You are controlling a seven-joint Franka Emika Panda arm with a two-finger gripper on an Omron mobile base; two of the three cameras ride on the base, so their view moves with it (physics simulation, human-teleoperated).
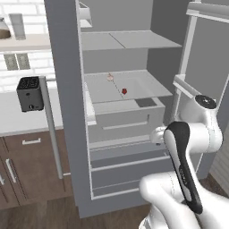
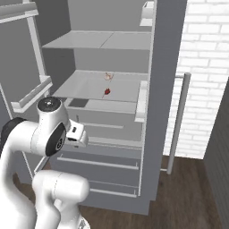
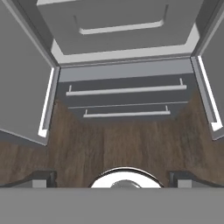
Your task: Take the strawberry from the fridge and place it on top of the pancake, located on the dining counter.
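Note:
The fridge (image 1: pixel 67 89) (image 2: pixel 167 67) stands with both doors swung wide. The strawberry (image 1: pixel 124 91) (image 2: pixel 107 92), a tiny red berry, lies on its middle pale grey shelf (image 1: pixel 147 87) (image 2: pixel 80 87). My gripper (image 3: pixel 113 178) is open, fingertips (image 3: pixel 43 177) wide apart with nothing between them. It hangs low in front of the fridge, well below the strawberry's shelf, and looks down at the two lower drawers (image 3: pixel 124 89) and the wood floor. The pancake and the dining counter are out of view.
A small pale pinkish item (image 1: pixel 110 77) (image 2: pixel 107 76) sits behind the strawberry. A black toaster (image 1: pixel 30 94) stands on the white wall counter over dark wood cabinets (image 1: pixel 27 165). Long door handles (image 1: pixel 50 125) (image 2: pixel 179 120) flank the opening; a brick wall (image 2: pixel 205 67) is at right.

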